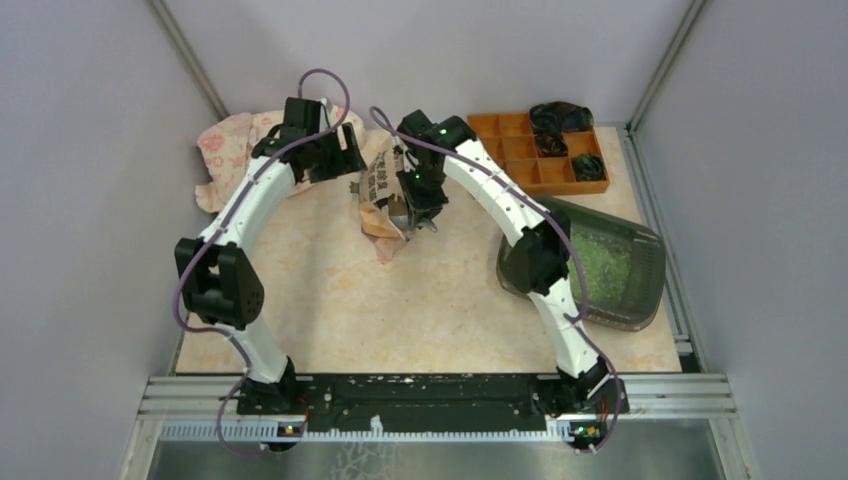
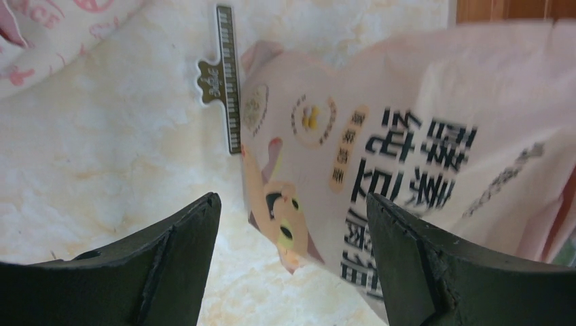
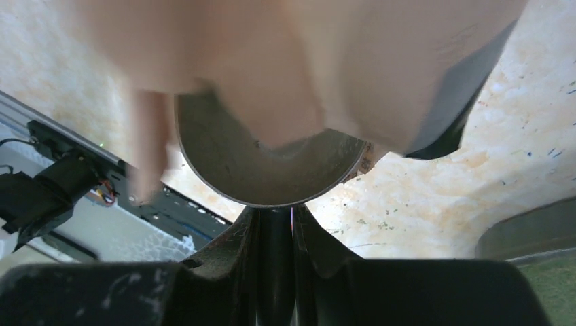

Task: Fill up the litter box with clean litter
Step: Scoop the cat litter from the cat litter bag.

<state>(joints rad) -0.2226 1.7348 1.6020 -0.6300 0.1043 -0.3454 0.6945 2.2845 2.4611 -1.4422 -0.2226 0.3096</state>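
The litter box [image 1: 640,300] lies at the right of the table, with light-green clean litter [image 1: 605,262] inside. Its corner shows in the right wrist view [image 3: 526,231], with litter [image 3: 553,299] below. My right gripper [image 1: 420,205] is shut on the handle of a grey scoop [image 3: 265,163], as the right wrist view [image 3: 275,217] shows. The scoop's bowl is at the mouth of the pink printed bag [image 1: 383,185], blurred above it [image 3: 306,54]. The bowl looks empty. My left gripper [image 1: 345,160] is open beside the bag [image 2: 407,136], jaws wide apart [image 2: 292,200], holding nothing.
An orange compartment tray [image 1: 520,150] with black items stands at the back right. A crumpled pink printed bag or cloth [image 1: 225,150] lies at the back left. A brown bag clip [image 2: 227,75] lies on the table by the bag. The metal rail [image 1: 430,395] runs along the near edge.
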